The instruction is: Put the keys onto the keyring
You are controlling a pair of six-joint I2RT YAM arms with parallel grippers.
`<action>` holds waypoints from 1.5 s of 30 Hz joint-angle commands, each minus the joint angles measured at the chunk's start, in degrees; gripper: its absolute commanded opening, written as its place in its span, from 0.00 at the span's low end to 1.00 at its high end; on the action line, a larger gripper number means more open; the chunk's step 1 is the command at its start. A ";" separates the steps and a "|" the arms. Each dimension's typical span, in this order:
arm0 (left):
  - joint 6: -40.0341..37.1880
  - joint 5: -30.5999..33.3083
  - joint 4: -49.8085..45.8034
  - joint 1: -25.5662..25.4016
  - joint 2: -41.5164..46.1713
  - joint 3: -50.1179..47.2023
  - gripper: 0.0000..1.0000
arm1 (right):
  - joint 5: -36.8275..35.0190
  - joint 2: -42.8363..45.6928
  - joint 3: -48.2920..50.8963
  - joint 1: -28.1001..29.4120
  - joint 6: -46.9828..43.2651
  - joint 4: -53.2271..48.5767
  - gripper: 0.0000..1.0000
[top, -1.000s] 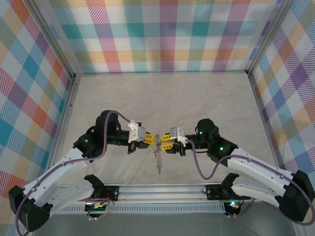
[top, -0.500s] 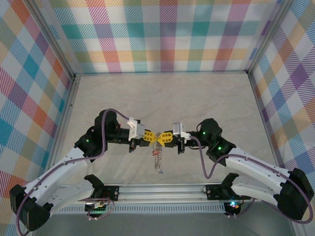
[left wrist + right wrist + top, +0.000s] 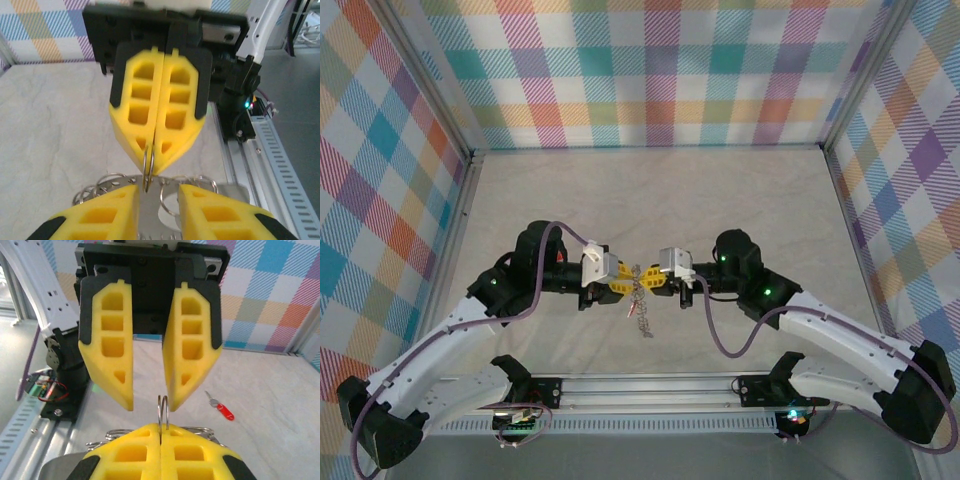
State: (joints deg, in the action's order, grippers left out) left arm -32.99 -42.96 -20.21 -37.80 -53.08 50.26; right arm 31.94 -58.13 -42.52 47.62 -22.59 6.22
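Keyring (image 3: 640, 300) dangling lengthwise downward, pinched in closed right hand (image 3: 651, 282), left hand (image 3: 623, 286) slightly parted

A robot test cell in a lab is being shown. Beyond and to both sides of the left gripper (image 3: 620, 283), a pale mat (image 3: 650, 200) is being enclosed by plaid cloth walls (image 3: 660, 70) on metal framing (image 3: 457, 225). Nearer than the gripper, the arm bases are being carried by a slotted aluminium rail (image 3: 650, 385) beside exposed wiring.
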 commanded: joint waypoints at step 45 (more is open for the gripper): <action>-9.58 6.29 -11.57 -3.66 -4.69 6.10 0.00 | -4.30 -4.55 -6.62 4.14 -6.26 -9.39 0.00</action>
State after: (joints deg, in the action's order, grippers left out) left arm -41.43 -35.68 -31.57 -40.49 -58.06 54.81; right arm 26.89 -63.20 -46.65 51.22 -28.75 -5.06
